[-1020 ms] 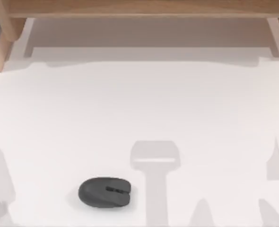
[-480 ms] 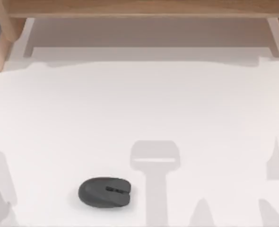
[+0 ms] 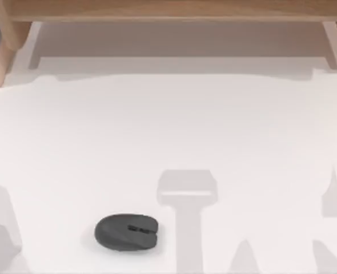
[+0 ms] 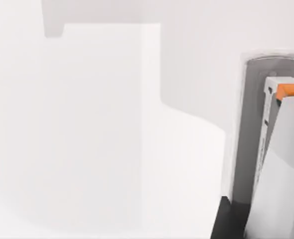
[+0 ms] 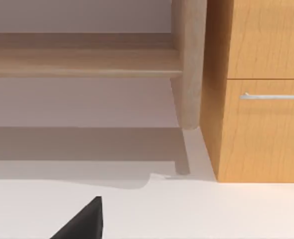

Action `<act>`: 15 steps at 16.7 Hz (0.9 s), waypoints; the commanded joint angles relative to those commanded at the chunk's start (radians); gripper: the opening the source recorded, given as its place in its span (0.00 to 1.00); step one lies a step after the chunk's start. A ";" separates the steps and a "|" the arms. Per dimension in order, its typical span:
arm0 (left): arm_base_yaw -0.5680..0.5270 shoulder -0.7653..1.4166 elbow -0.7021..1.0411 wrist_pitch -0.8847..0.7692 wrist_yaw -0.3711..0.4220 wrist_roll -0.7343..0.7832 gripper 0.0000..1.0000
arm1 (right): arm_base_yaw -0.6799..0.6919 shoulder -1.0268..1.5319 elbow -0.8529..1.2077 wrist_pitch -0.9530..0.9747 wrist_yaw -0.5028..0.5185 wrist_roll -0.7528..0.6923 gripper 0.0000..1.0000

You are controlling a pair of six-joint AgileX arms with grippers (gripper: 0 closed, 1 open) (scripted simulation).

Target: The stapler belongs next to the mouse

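Note:
The dark grey oval mouse (image 3: 126, 232) lies near the table's front edge, left of centre, with its split front facing right. The stapler (image 4: 274, 149) is a long body with a grey base, a white top and an orange tip, lying on the white surface in the left wrist view. A black part of my left gripper (image 4: 230, 220) shows right beside it; whether it holds the stapler is unclear. A black tip of my right gripper (image 5: 82, 221) hangs over the white table, facing the wooden shelf.
A wooden shelf (image 3: 168, 10) runs along the back of the white table (image 3: 168, 131). Its post (image 5: 188, 64) stands beside a wooden drawer cabinet (image 5: 261, 99) with a metal handle. Grey arm shadows fall on the table's front.
The arm shadow at the top view's lower left has shifted slightly to the right and lower. The mouse has not moved.

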 joint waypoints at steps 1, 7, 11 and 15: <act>-0.011 0.009 0.011 -0.004 0.000 -0.009 0.00 | 0.000 0.000 0.000 0.000 0.000 0.000 1.00; -0.286 0.224 0.295 -0.095 0.004 -0.195 0.00 | 0.000 0.000 0.000 0.000 0.000 0.000 1.00; -0.616 0.430 0.586 -0.184 0.011 -0.388 0.00 | 0.000 0.000 0.000 0.000 0.000 0.000 1.00; -0.911 0.596 0.835 -0.251 0.018 -0.571 0.00 | 0.000 0.000 0.000 0.000 0.000 0.000 1.00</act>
